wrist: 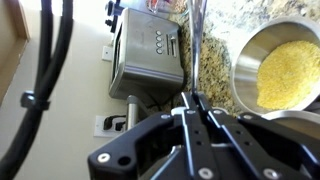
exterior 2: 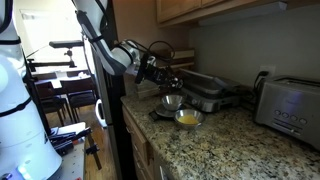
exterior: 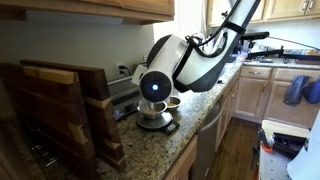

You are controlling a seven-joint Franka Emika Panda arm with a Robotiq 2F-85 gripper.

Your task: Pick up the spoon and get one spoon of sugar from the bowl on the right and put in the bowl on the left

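Gripping the thin silver metal spoon by its handle, black gripper clamped tight on it, loose yellow sugar in round steel bowl ahead-right of the hand; stiff, slick handle likely pivots.

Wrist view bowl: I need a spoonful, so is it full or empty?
Partly full: yellowish grains cover the bottom of the bowl, its steel wall bare above them.
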